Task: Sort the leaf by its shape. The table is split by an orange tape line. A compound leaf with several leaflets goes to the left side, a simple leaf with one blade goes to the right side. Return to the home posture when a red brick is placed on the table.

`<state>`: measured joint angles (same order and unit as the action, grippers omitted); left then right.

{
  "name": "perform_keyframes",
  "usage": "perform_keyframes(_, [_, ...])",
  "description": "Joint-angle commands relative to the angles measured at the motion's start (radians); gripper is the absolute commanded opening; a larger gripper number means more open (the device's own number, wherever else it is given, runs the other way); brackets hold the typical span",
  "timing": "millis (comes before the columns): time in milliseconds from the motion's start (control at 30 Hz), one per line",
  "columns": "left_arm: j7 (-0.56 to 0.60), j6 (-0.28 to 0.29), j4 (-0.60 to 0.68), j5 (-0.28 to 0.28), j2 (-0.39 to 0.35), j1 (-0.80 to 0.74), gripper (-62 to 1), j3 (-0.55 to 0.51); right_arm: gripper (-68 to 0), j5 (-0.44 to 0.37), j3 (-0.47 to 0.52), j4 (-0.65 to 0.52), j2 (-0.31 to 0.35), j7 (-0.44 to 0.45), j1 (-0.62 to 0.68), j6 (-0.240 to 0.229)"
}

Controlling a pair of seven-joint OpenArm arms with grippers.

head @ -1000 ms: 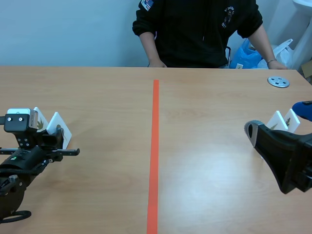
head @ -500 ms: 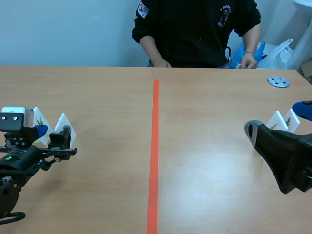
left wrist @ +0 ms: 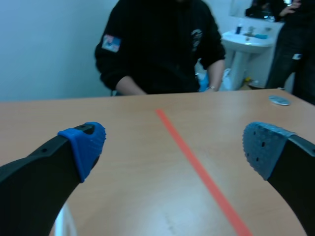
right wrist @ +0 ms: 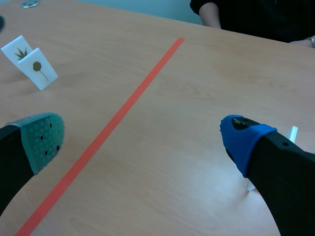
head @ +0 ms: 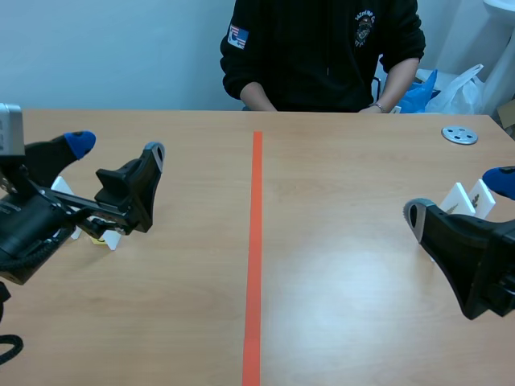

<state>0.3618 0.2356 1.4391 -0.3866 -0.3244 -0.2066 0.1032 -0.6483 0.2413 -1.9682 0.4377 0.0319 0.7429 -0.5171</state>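
The left tool (head: 117, 148) is hovering wide open over the left leaf cards (right wrist: 38, 70); the right tool (right wrist: 142, 139) is sitting open beside the right leaf cards (head: 459, 198), across the tape line (head: 256, 241) on the tabletop (head: 338, 273).

Table (head: 354, 265): pale wood-grain top, smooth, faint sheen. Disc (head: 459, 135): grey metal. Leaf cards (right wrist: 38, 69): white, smooth. Finger pads (left wrist: 84, 145): dotted, matt. Sweater (head: 322, 48): black cloth.

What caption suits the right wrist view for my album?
Open right gripper above a wooden table, orange tape line ahead, two white leaf cards past it.
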Motion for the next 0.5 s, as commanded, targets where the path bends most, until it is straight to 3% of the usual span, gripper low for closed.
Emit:
perform_keyframes(0, [-0.018,0.017,0.058,-0.003,-0.010,-0.031,1.4,-0.028,0.4,-0.014,0.008,-0.003,0.000,0.019,-0.012,0.000])
perform_keyframes(267, [-0.149,0.114,0.349,-0.016,-0.031,-0.248,1.4,-0.067,0.4,-0.014,0.008,-0.003,0.000,0.018,-0.011,0.000])
perform_keyframes(467, [-0.208,0.127,0.472,-0.044,-0.045,-0.407,1.4,-0.083,0.4,-0.015,0.022,-0.004,0.000,0.018,-0.011,-0.008])
